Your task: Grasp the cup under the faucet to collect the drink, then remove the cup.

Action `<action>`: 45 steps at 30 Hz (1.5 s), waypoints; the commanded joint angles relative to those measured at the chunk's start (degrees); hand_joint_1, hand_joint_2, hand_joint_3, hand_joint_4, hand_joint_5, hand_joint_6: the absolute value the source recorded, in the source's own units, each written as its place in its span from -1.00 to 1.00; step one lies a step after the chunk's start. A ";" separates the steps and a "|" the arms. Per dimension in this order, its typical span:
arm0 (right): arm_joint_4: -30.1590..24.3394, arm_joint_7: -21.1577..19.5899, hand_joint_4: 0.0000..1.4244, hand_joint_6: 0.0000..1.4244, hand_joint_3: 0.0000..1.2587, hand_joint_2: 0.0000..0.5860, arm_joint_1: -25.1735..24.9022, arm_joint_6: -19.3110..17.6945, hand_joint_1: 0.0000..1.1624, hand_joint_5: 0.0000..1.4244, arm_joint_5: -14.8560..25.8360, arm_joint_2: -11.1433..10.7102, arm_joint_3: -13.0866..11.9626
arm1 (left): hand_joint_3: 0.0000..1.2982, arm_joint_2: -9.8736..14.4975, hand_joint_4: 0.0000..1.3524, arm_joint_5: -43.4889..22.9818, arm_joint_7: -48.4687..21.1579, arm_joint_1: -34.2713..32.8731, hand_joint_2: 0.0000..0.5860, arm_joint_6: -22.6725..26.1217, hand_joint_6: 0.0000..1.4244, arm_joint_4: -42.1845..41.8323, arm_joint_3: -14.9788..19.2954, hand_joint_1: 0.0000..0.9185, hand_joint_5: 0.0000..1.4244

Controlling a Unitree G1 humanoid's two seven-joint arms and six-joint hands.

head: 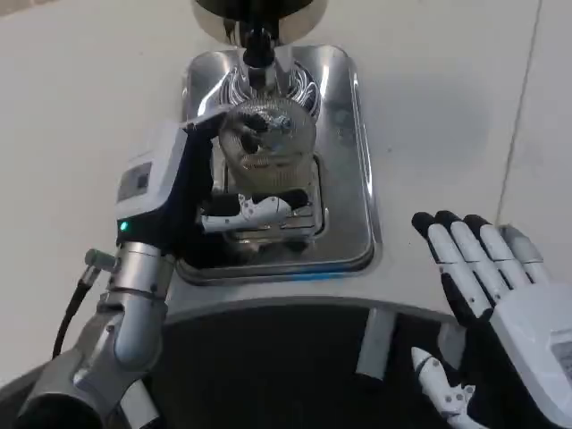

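Clear cup (pixel 266 147) is gripped by left hand (pixel 192 192), fingers (pixel 255 210) wrapped around it, on steel tray (pixel 353 161) under black faucet (pixel 257 40). Right hand (pixel 496 277) is held open, fingers spread, above the white bench (pixel 80 107).

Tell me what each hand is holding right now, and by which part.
The left hand grips the clear cup around its side, under the faucet. The right hand holds nothing, fingers spread.

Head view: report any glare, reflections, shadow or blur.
Head view: the metal drip tray mirrors the faucet and shows bright glare; the clear cup is hard to outline against it; the left hand shades the tray's left side; right hand sharp.
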 commanded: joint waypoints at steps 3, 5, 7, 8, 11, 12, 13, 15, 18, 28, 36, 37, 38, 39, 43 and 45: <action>0.26 1.45 -1.00 -1.00 -1.00 1.00 -0.82 1.13 -0.81 -1.00 0.59 0.59 1.11 | -0.36 1.49 -0.38 -0.89 -2.17 0.92 -0.81 -1.55 0.52 1.79 -0.98 -0.05 0.22; 0.26 1.45 -1.00 -1.00 -1.00 1.00 -0.98 1.13 -0.81 -1.00 0.71 0.53 1.53 | -0.58 1.71 -0.60 -1.22 -3.04 1.08 -0.83 -1.97 0.32 1.62 -0.95 -0.26 0.03; 0.12 1.13 -1.00 -1.00 -1.00 1.00 -0.82 1.17 -0.80 -1.00 0.93 0.44 1.45 | -0.75 2.17 -0.90 -0.83 -3.47 1.22 -0.86 -2.64 -0.19 1.05 -1.34 -0.45 -0.34; 0.11 0.92 -1.00 -1.00 -1.00 1.00 -0.70 1.16 -0.80 -1.00 1.12 0.36 1.29 | -0.80 2.36 -0.98 -0.71 -3.72 1.26 -0.88 -2.99 -0.37 0.80 -1.53 -0.54 -0.43; 0.43 0.33 -1.00 -1.00 -1.00 1.00 -0.48 0.91 -0.80 -1.00 1.63 0.16 1.00 | -0.85 2.61 -1.00 -1.04 -4.50 1.46 -0.91 -3.21 -0.49 -0.13 -1.56 -0.66 -0.50; 0.55 0.18 -1.00 -1.00 -1.00 1.00 -0.46 0.82 -0.80 -1.00 1.75 0.13 0.97 | -0.87 2.68 -1.00 -1.12 -4.69 1.60 -0.92 -3.15 -0.51 -0.56 -1.50 -0.69 -0.51; 0.71 -0.02 -1.00 -1.00 -1.00 1.00 -0.47 0.74 -0.80 -1.00 1.86 0.14 0.97 | -0.87 2.93 -1.00 -1.14 -4.83 1.99 -0.93 -3.02 -0.52 -1.50 -1.35 -0.70 -0.52; 1.09 -0.44 -1.00 -1.00 -1.00 1.00 -0.90 0.72 -0.80 -1.00 2.42 0.45 1.16 | -0.90 3.49 -1.00 -1.24 -5.24 2.79 -0.96 -2.74 -0.57 -3.28 -1.03 -0.76 -0.56; 1.21 -0.58 -1.00 -1.00 -1.00 1.00 -1.88 1.04 -0.81 -1.00 3.64 1.01 1.46 | -0.98 5.01 -1.00 -2.34 -6.76 5.14 -0.99 -2.17 -0.64 -7.27 0.33 -0.83 -0.65; 3.21 4.11 -1.00 -1.00 -1.00 1.00 -15.07 5.19 -0.81 -1.00 10.53 5.47 5.51 | -1.00 15.18 -1.00 -10.05 -18.41 27.99 -0.95 7.02 -0.96 -34.45 13.72 -0.74 -0.97; 2.55 7.14 -1.00 -1.00 -1.00 1.00 -22.40 8.58 -0.74 -1.00 15.35 8.10 7.85 | -1.00 15.46 -1.00 -8.82 -20.80 41.62 -0.73 14.44 -1.00 -48.56 20.61 -0.90 -1.00; 2.49 7.18 -1.00 -1.00 -1.00 1.00 -23.16 9.10 -0.73 -1.00 15.73 8.70 8.17 | -1.00 15.65 -1.00 -7.95 -21.60 43.34 -0.69 15.65 -1.00 -50.27 20.74 -0.96 -1.00; 2.52 7.18 -1.00 -1.00 -1.00 1.00 -23.95 9.60 -0.73 -1.00 16.04 9.29 8.49 | -1.00 15.71 -1.00 -7.31 -22.22 44.47 -0.67 16.57 -1.00 -51.50 20.84 -0.99 -1.00; 2.74 7.12 -1.00 -1.00 -1.00 1.00 -24.78 10.06 -0.72 -1.00 16.32 9.75 8.73 | -1.00 15.74 -1.00 -6.80 -22.95 45.40 -0.66 17.36 -1.00 -52.52 20.80 -1.00 -1.00; 4.42 6.42 -1.00 -1.00 -1.00 1.00 -28.15 11.44 -0.71 -1.00 19.09 11.63 8.83 | -1.00 15.07 -1.00 -4.97 -24.29 49.12 -0.67 18.17 -1.00 -55.79 20.43 -1.00 -1.00; 6.48 5.97 -1.00 -1.00 -1.00 1.00 -30.73 11.72 -0.71 -1.00 21.15 12.49 8.52 | -1.00 14.44 -1.00 -4.48 -24.12 50.14 -0.69 18.03 -1.00 -56.54 20.30 -1.00 -1.00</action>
